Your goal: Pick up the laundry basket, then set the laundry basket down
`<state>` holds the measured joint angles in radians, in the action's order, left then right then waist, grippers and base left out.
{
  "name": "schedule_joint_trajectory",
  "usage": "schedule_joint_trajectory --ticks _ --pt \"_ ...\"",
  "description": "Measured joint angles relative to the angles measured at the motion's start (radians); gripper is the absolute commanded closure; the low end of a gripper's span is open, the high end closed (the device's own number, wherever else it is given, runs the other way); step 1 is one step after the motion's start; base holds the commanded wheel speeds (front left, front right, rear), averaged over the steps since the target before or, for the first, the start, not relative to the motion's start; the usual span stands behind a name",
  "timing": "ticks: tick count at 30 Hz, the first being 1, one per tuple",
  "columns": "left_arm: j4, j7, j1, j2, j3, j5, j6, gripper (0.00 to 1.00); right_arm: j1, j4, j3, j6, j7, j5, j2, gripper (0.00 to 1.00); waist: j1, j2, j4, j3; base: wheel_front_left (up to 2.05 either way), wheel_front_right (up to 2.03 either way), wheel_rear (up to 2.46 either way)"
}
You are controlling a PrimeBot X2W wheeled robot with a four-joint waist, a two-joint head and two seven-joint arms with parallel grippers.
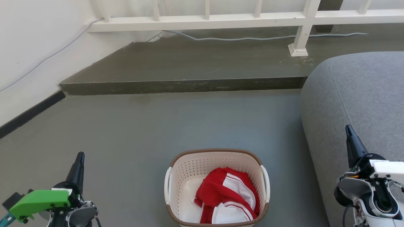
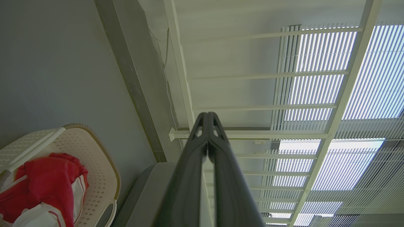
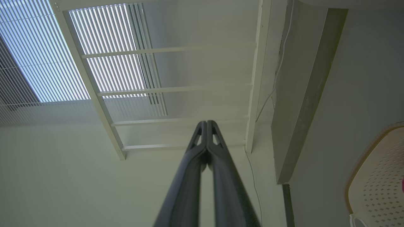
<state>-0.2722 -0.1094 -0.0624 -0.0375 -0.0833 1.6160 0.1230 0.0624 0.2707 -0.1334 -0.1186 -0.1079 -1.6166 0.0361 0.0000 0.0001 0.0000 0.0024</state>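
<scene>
Sitting on the near floor (image 1: 126, 126) with red clothes (image 1: 227, 195) inside, the laundry basket (image 1: 195, 167) is not lifted yet; the left gripper (image 1: 80, 156) and right gripper (image 1: 348, 129) hang either side, fingers pressed together, empty.

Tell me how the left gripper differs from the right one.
The left gripper carries a green mount; the right gripper a white housing. The left gripper shows against the floor, the right gripper against the grey sofa. Both are shut, fingers pointing up the head view, flanking the basket without touching it.
</scene>
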Motion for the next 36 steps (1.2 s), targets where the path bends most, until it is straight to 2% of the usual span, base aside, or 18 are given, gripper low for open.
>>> schedule_joint_trajectory --ticks 29,30,31,32,33,36 --pt "0.000 0.000 0.000 0.000 0.000 0.000 0.000 1.00 0.000 0.000 0.000 0.000 0.000 0.000 0.000 1.00 0.0000 0.0000 0.000 0.000 0.00 0.00 0.00" --pt "-0.002 0.000 0.001 0.000 0.000 0.000 0.000 0.00 -0.001 0.002 0.000 0.000 0.000 0.000 -0.001 0.00 0.0000 0.0000 0.000 0.000 0.00 0.00 0.00" --pt "-0.012 0.000 0.002 0.001 0.001 0.000 -0.001 0.00 -0.005 0.009 0.001 0.002 0.000 0.000 -0.003 0.00 0.0000 0.0000 0.000 0.000 0.00 0.00 0.00" --pt "-0.024 0.000 0.006 0.004 0.002 0.000 -0.001 1.00 -0.013 0.020 0.002 0.005 0.000 0.000 -0.007 1.00 0.0000 0.0000 0.000 0.000 0.00 0.00 0.00" --pt "-0.037 0.000 0.010 0.009 0.002 0.000 -0.001 0.00 -0.023 0.031 0.003 0.006 0.000 0.000 -0.012 0.00 0.0000 0.0000 0.000 0.000 0.00 0.00 0.00" --pt "-0.050 0.000 0.027 0.021 0.009 0.000 -0.002 0.00 -0.047 0.047 0.006 0.006 0.000 0.000 -0.024 0.00 0.0000 0.0000 0.000 0.000 0.00 0.00 0.00"
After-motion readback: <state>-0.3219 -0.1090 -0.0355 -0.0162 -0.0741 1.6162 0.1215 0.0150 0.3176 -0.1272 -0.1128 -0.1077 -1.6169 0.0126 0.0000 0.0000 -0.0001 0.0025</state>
